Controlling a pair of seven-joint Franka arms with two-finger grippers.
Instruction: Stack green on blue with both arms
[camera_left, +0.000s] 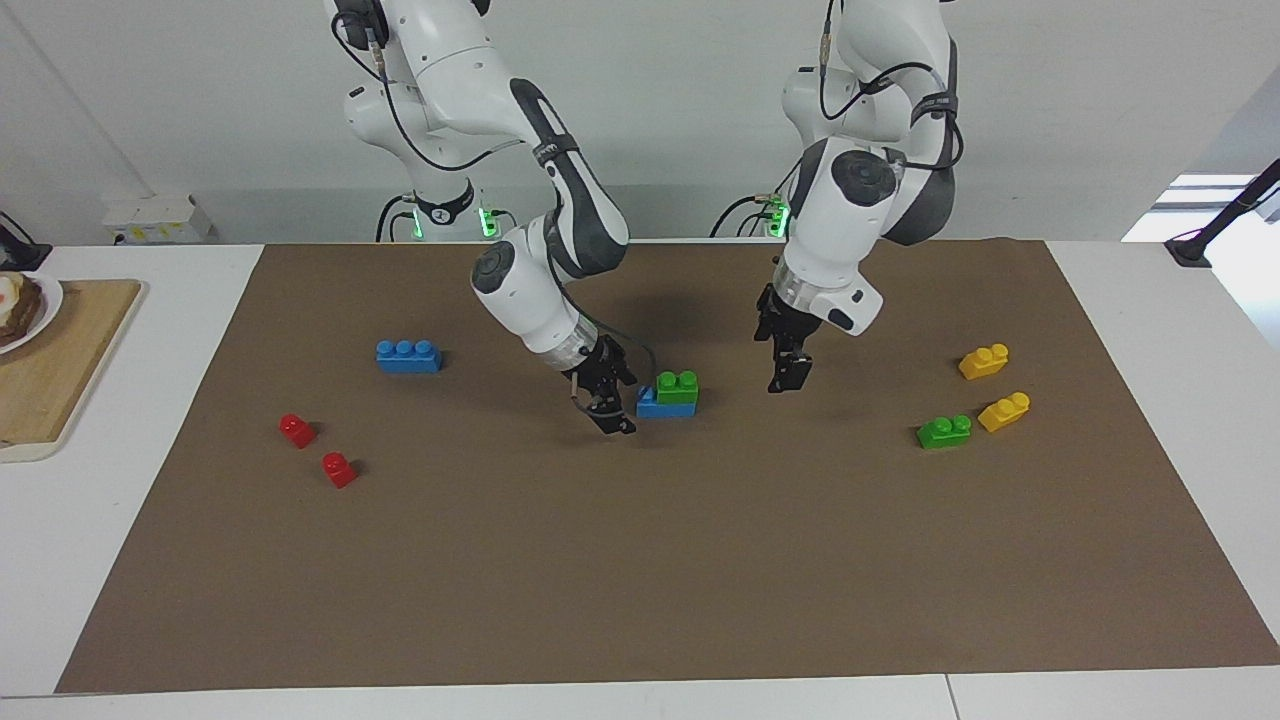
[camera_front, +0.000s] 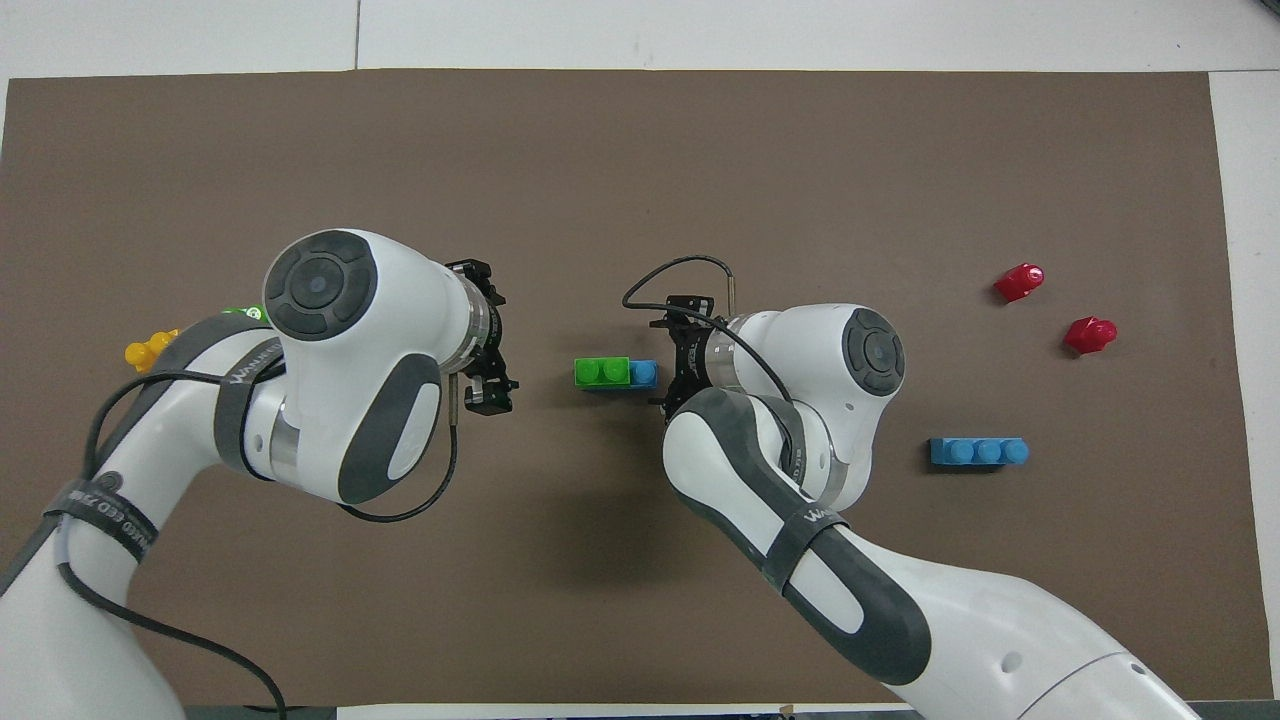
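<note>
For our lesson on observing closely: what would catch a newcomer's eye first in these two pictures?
First, the green brick stacked on a blue brick mid-mat, covering all but one blue stud. The right hand sits low beside the stack's blue end; the left hand hangs on its other flank. Loose bricks lie at the mat's ends: two red bricks and a second blue brick toward the right arm's end.

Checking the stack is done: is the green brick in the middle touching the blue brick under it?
Touching. The facing view shows the green brick sitting directly on the blue brick, no gap; the overhead view shows it covering all but one stud.
</note>
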